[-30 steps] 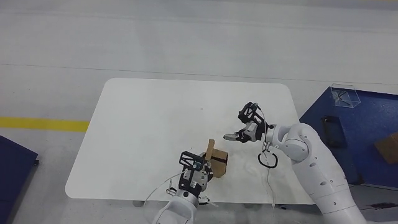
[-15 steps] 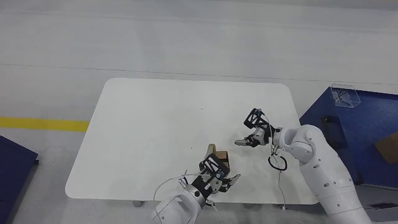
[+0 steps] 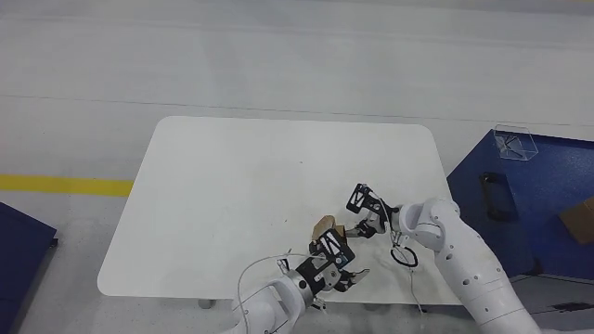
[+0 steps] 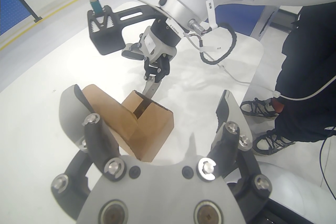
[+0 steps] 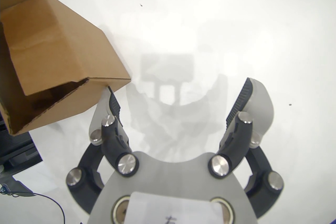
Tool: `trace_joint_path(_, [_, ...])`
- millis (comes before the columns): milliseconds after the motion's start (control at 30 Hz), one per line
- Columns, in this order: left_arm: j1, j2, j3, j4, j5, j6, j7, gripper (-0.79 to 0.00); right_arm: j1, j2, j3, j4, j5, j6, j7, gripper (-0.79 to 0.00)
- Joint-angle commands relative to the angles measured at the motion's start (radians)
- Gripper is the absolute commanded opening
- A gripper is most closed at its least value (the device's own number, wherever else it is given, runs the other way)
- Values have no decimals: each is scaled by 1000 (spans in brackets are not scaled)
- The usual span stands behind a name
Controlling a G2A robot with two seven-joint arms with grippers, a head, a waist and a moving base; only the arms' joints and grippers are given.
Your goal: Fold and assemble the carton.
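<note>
One carton [image 4: 155, 128] before spread left gripper [image 4: 148, 100]; right gripper [image 5: 181, 88] touches corner.

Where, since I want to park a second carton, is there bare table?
The table is bare from the carton to its far edge, and across the whole side away from the blue platform. It is crowded at the near edge, where the open left gripper and right gripper flank the carton.

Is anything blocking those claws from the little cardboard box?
Nothing visible. The small brown cardboard carton lies right before the open left gripper, and one finger of the open right gripper touches its edge.
</note>
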Motion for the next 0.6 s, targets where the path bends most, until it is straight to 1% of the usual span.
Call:
trace_joint_path(0, [-10,-3,15,9,-2,-5,-1,0,2,-1,-7,1,-2,2,-5,0])
trace_joint_path(167, [-36,-11,44,39,-7,-10,-22,0,9,-3,-9,6,13,15,-40,0])
trace_joint_path(300, [-55,-19,58,74,-13,10,-48,0,15,-2,1,17,38,20,-59,0])
trace_joint_path(567, [-76,-27,70,113,-25,27,-62,0,19,7,58,46,115,23,-110,0])
